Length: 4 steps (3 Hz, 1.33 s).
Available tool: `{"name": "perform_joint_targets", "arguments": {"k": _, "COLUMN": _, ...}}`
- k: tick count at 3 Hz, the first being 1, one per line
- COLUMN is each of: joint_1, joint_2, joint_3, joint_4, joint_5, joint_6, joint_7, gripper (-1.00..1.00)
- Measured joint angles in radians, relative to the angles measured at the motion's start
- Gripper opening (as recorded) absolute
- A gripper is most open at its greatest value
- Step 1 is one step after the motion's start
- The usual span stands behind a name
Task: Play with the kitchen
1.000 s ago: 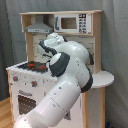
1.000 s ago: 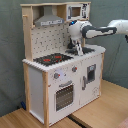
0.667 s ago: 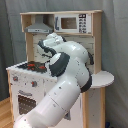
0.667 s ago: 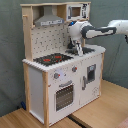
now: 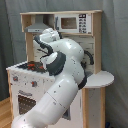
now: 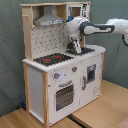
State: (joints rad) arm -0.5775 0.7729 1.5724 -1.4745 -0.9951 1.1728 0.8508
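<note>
The kitchen (image 6: 60, 75) is a tall white and light-wood toy with a black-red hob (image 6: 52, 59), a windowed oven door (image 6: 65, 95), a grey hood (image 6: 50, 20) and a small microwave (image 5: 70, 22). In the second exterior view my gripper (image 6: 75, 47) points down over the counter's sink end, right of the hob and close to the surface. The sink and faucet are partly hidden behind it. In the first exterior view my white arm (image 5: 65, 65) covers the counter's middle and hides the gripper; the hob (image 5: 30, 65) shows on the first exterior view's left.
A rounded side shelf (image 5: 100, 77) sticks out from the kitchen on the first exterior view's right. The kitchen stands on a wooden floor (image 6: 100, 110). A grey curtain (image 6: 10, 50) hangs behind it.
My wrist has shifted slightly over the sink end of the counter. The kitchen itself has not changed.
</note>
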Motion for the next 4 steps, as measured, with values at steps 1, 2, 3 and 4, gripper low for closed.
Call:
{"name": "perform_joint_targets", "arguments": {"k": 1, "joint_1": 0.048, "joint_2": -0.002, "joint_3": 0.004, "joint_4": 0.07, "joint_5": -0.003, "joint_6": -0.057, "joint_7": 0.0, "gripper": -1.0}}
{"name": "perform_joint_targets", "arguments": {"k": 2, "joint_1": 0.127, "joint_2": -0.006, "joint_3": 0.022, "joint_4": 0.13, "joint_5": -0.016, "joint_6": -0.067, "joint_7": 0.0, "gripper": -1.0}}
{"name": "perform_joint_targets", "arguments": {"k": 3, "joint_1": 0.21, "joint_2": -0.004, "joint_3": 0.018, "joint_4": 0.181, "joint_5": -0.042, "joint_6": -0.066, "joint_7": -0.013, "gripper": -1.0}}
{"name": "perform_joint_targets", "arguments": {"k": 4, "joint_1": 0.294, "joint_2": 0.002, "joint_3": 0.009, "joint_4": 0.223, "joint_5": -0.076, "joint_6": -0.058, "joint_7": -0.039, "gripper": -1.0}}
